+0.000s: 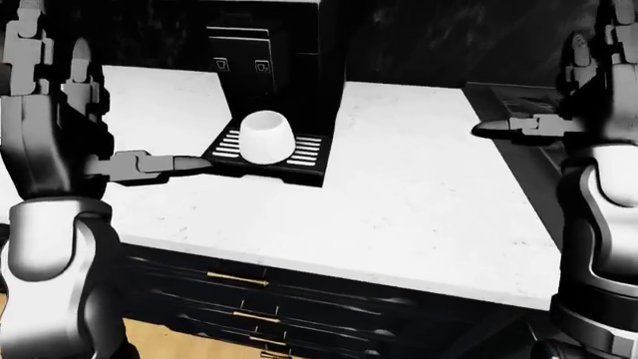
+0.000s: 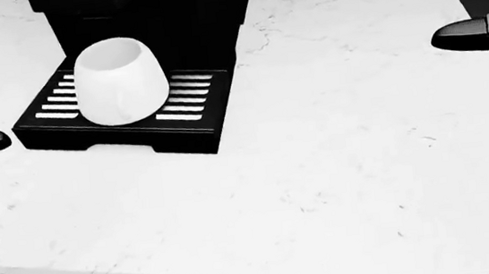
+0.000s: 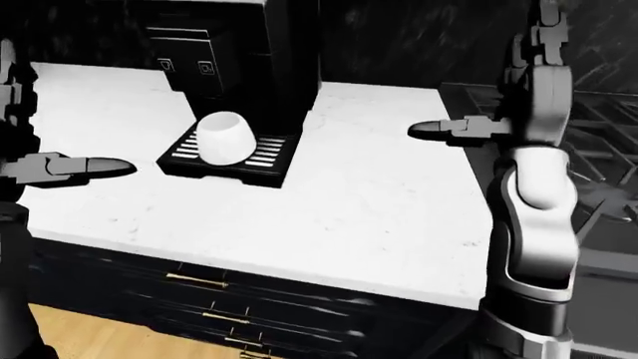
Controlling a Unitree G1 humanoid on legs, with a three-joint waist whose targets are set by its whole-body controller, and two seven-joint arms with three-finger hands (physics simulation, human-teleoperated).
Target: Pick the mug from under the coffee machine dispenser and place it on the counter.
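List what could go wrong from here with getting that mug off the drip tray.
1. The mug sits close under the coffee machine; a steep lift may knock its body.
2. The mug looks rounded with no handle visible, so the fingers could slip.
3. The left hand points beside the drip tray; sweeping in might shove it. The right hand is farther off.

- Smooth silver-grey cylindrical forearm shells with a glossy sheen, darker shading along the edges
- White-rimmed rounded joint collars between arm segments
- Left robot hand [image 1: 69,90]: blocky grey segmented fingers [image 1: 25,34], dark gaps at each knuckle
- Right robot hand [image 3: 518,97]: same grey segmented build, with a tapered thumb [image 3: 449,131] ending in a black rounded tip
- Dark grey palm blocks, angular and matte
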